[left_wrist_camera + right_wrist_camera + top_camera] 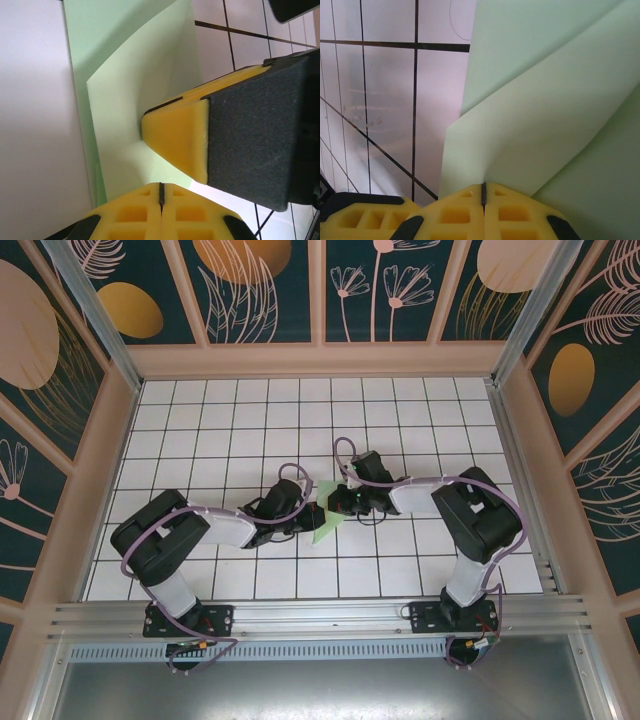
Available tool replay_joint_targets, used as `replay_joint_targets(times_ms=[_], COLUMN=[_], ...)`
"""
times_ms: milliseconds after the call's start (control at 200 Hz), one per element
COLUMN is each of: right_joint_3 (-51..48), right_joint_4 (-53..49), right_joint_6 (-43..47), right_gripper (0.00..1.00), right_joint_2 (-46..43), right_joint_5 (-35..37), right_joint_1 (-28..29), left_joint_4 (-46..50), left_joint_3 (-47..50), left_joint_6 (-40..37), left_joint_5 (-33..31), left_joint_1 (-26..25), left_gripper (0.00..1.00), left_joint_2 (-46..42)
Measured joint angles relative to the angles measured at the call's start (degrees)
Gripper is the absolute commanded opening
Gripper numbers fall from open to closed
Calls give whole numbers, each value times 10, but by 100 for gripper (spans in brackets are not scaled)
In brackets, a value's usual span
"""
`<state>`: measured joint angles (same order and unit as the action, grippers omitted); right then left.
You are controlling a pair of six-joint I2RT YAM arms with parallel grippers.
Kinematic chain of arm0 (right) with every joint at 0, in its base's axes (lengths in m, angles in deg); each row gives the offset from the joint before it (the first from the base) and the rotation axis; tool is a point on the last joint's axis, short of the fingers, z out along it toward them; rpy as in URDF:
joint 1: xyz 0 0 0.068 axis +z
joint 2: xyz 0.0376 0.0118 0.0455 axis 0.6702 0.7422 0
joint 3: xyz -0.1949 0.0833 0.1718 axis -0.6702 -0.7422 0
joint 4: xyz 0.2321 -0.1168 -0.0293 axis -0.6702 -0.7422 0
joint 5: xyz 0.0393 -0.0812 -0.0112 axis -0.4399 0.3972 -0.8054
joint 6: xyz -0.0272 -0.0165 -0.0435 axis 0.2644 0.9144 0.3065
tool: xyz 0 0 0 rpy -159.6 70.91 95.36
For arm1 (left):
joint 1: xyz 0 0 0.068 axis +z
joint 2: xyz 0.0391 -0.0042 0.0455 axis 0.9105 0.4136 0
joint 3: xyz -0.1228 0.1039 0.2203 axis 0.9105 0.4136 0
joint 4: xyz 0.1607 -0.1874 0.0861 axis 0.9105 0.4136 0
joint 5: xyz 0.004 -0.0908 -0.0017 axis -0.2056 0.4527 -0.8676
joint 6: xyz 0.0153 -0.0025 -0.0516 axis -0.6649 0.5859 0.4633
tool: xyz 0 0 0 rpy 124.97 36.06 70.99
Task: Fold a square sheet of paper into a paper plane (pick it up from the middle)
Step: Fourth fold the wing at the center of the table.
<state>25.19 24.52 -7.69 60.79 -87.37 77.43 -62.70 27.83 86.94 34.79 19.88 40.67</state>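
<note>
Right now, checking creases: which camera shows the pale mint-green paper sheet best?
Right wrist: the pale mint-green paper sheet sits close, layers unobstructed. Left wrist: a yellow foam finger covers part; top external: a small distant sliver.

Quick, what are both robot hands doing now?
Left gripper: closed, pinching the pale mint-green folded paper sheet.
Right gripper: closed on the same sheet.

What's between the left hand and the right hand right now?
The green paper, partly folded. The top view shows it spanning the gap between the left hand and right hand; each wrist view shows its hand shut on it.
</note>
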Motion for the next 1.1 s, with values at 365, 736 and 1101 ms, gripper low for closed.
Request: replay_joint_targets(times_ms=[365,736,1101], right_joint_3=[0,5,28], right_joint_4=[0,-10,-13], right_joint_6=[0,1,7], right_gripper=[0,0,0], right_joint_2=[-1,1,29], right_joint_5=[2,14,-1], right_joint_1=[0,0,-39], left_joint_4=[30,44,47], left_joint_3=[-15,-23,-21], left_joint_6=[-12,-13,-12], left_joint_5=[-5,-5,-3], left_joint_1=[0,0,0], left_gripper=[3,0,0], left_joint_2=[19,20,20])
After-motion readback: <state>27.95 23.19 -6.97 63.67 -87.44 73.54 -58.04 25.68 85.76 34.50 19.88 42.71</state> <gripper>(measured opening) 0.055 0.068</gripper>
